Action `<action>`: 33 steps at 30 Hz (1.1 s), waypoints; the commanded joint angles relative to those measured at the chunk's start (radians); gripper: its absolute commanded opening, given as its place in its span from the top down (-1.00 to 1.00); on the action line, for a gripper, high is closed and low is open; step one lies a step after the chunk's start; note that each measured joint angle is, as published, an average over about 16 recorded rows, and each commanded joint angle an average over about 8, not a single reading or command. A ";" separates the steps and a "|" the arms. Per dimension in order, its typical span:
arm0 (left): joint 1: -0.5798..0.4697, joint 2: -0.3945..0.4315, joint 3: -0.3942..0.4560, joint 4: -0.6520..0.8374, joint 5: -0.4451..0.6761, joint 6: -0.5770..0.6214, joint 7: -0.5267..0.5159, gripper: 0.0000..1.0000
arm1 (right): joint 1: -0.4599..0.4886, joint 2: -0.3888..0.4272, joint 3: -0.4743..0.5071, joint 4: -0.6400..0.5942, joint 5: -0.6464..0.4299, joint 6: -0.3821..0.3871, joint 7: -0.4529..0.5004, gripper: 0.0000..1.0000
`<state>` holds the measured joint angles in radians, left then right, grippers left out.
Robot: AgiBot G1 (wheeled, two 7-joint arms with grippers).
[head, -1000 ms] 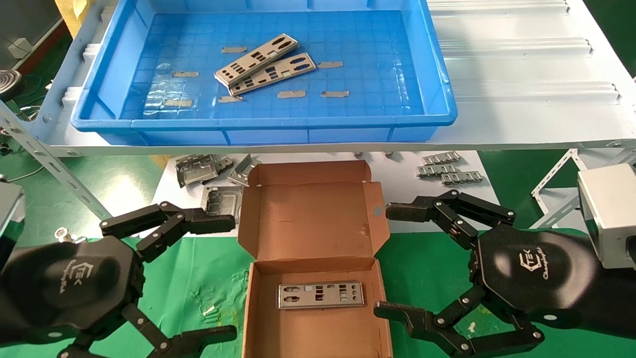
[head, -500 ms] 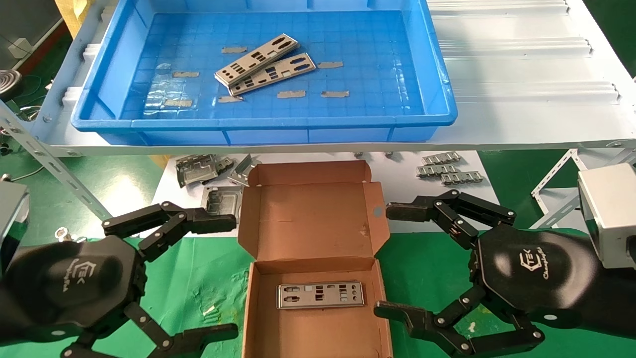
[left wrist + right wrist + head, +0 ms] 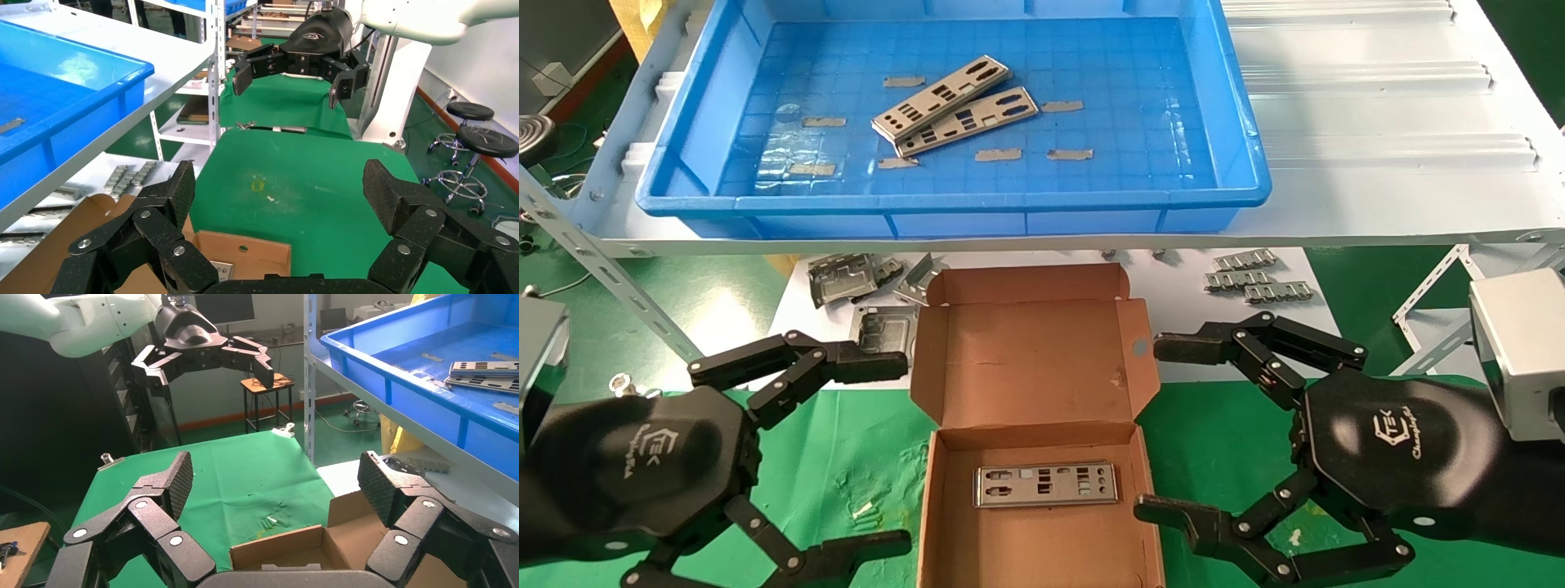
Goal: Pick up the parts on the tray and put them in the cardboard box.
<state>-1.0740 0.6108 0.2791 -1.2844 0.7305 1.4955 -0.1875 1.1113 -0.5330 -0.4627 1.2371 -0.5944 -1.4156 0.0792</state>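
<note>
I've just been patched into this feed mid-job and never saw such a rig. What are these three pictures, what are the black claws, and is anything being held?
The black claws are the robot's two grippers. The head view looks down from its head: left gripper and right gripper flank the small brown cardboard box, both open and empty. The other two pictures come from cameras on each wrist. One punched silver-grey metal plate lies in the box; two more plates wait in the large blue plastic tray on the white shelf.

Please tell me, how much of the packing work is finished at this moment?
One part already lies in the cardboard box. Nothing is in hand: the left gripper and right gripper wait open beside the box. Two parts remain in the tray.
</note>
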 commanded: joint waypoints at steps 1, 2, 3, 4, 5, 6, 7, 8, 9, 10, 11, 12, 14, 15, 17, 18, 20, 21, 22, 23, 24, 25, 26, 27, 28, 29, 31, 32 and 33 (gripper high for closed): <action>0.000 0.000 0.000 0.000 0.000 0.000 0.000 -1.00 | 0.000 0.000 0.000 0.000 0.000 0.000 0.000 -1.00; 0.000 0.000 0.000 0.000 0.000 0.000 0.000 -1.00 | 0.000 0.000 0.000 0.000 0.000 0.000 0.000 -1.00; 0.000 0.000 0.000 0.000 0.000 0.000 0.000 -1.00 | 0.000 0.000 0.000 0.000 0.000 0.000 0.000 -1.00; 0.000 0.000 0.000 0.000 0.000 0.000 0.000 -1.00 | 0.000 0.000 0.000 0.000 0.000 0.000 0.000 -1.00; 0.000 0.000 0.000 0.000 0.000 0.000 0.000 -1.00 | 0.000 0.000 0.000 0.000 0.000 0.000 0.000 -1.00; 0.000 0.000 0.000 0.000 0.000 0.000 0.000 -1.00 | 0.000 0.000 0.000 0.000 0.000 0.000 0.000 -1.00; 0.000 0.000 0.001 0.001 0.000 0.000 0.000 -1.00 | 0.000 0.000 0.000 0.000 0.000 0.000 0.000 -1.00; 0.000 0.001 0.001 0.001 0.000 0.000 0.000 -1.00 | 0.000 0.000 0.000 0.000 0.000 0.000 0.000 -1.00; -0.001 0.001 0.001 0.001 0.000 0.000 0.000 -1.00 | 0.000 0.000 0.000 0.000 0.000 0.000 0.000 -1.00; -0.001 0.001 0.001 0.001 0.000 0.000 0.000 -1.00 | 0.000 0.000 0.000 0.000 0.000 0.000 0.000 -1.00; -0.001 0.001 0.001 0.001 0.000 0.000 0.000 -1.00 | 0.000 0.000 0.000 0.000 0.000 0.000 0.000 -1.00; -0.001 0.001 0.001 0.001 0.000 0.000 0.000 -1.00 | 0.000 0.000 0.000 0.000 0.000 0.000 0.000 -1.00; -0.001 0.001 0.001 0.001 0.000 0.000 0.000 -1.00 | 0.000 0.000 0.000 0.000 0.000 0.000 0.000 -1.00; -0.001 0.001 0.001 0.001 0.000 0.000 0.000 -1.00 | 0.000 0.000 0.000 0.000 0.000 0.000 0.000 -1.00; -0.001 0.001 0.001 0.001 0.000 0.000 0.000 -1.00 | 0.000 0.000 0.000 0.000 0.000 0.000 0.000 -1.00; -0.001 0.001 0.001 0.001 0.000 0.000 0.000 -1.00 | 0.000 0.000 0.000 0.000 0.000 0.000 0.000 -1.00; -0.001 0.001 0.001 0.001 0.000 0.000 0.000 -1.00 | 0.000 0.000 0.000 0.000 0.000 0.000 0.000 -1.00; -0.001 0.001 0.001 0.001 0.000 0.000 0.000 -1.00 | 0.000 0.000 0.000 0.000 0.000 0.000 0.000 -1.00; -0.001 0.001 0.001 0.001 0.000 0.000 0.000 -1.00 | 0.000 0.000 0.000 0.000 0.000 0.000 0.000 -1.00; -0.001 0.001 0.001 0.001 0.000 0.000 0.000 -1.00 | 0.000 0.000 0.000 0.000 0.000 0.000 0.000 -1.00; -0.001 0.001 0.001 0.001 0.000 0.000 0.000 -1.00 | 0.000 0.000 0.000 0.000 0.000 0.000 0.000 -1.00; -0.001 0.001 0.001 0.001 0.000 0.000 0.000 -1.00 | 0.000 0.000 0.000 0.000 0.000 0.000 0.000 -1.00; -0.001 0.001 0.001 0.001 0.000 0.000 0.000 -1.00 | 0.000 0.000 0.000 0.000 0.000 0.000 0.000 -1.00; -0.001 0.001 0.001 0.001 0.000 0.000 0.000 -1.00 | 0.000 0.000 0.000 0.000 0.000 0.000 0.000 -1.00; -0.001 0.001 0.001 0.001 0.000 0.000 0.000 -1.00 | 0.000 0.000 0.000 0.000 0.000 0.000 0.000 -1.00; -0.001 0.001 0.001 0.001 0.000 0.000 0.000 -1.00 | 0.000 0.000 0.000 0.000 0.000 0.000 0.000 -1.00; -0.001 0.001 0.001 0.001 0.000 0.000 0.000 -1.00 | 0.000 0.000 0.000 0.000 0.000 0.000 0.000 -1.00; -0.001 0.001 0.001 0.001 0.000 0.000 0.000 -1.00 | 0.000 0.000 0.000 0.000 0.000 0.000 0.000 -1.00; -0.001 0.001 0.001 0.001 0.000 0.000 0.000 -1.00 | 0.000 0.000 0.000 0.000 0.000 0.000 0.000 -1.00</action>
<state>-1.0748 0.6116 0.2803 -1.2830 0.7307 1.4952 -0.1873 1.1113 -0.5330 -0.4627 1.2371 -0.5944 -1.4156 0.0792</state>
